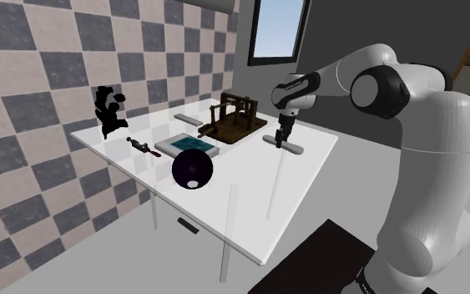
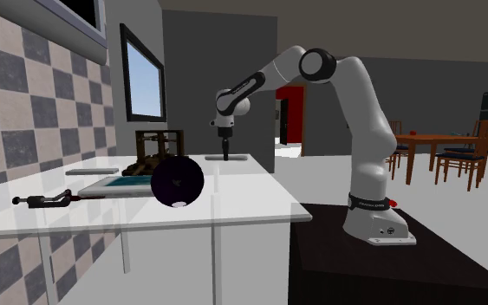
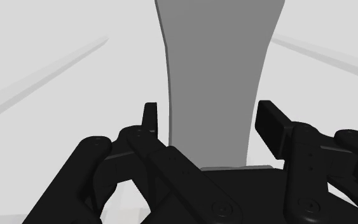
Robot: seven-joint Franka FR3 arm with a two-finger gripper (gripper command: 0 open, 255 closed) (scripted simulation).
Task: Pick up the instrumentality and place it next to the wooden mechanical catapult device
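We find bare white bench (image 1: 262,205) between the black pincer (image 1: 281,144) and the bench edge nearest the stand. In the shoulder view's middle, the brown wooden catapult frame (image 1: 235,117) stands near the pincer. Farther along, a flat teal-topped tray (image 1: 189,147) and a dark glossy sphere (image 1: 193,171) block passage.

Grey flat obj (image 3: 215,76) cut off at wrist view edge; ID unclear.

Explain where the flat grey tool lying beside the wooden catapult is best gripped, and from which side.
Grip the grey tool across its narrowed waist, coming straight down from above: it lies flat on the table, and its sides pinch inward there, so it probably fits inside the open gripper.
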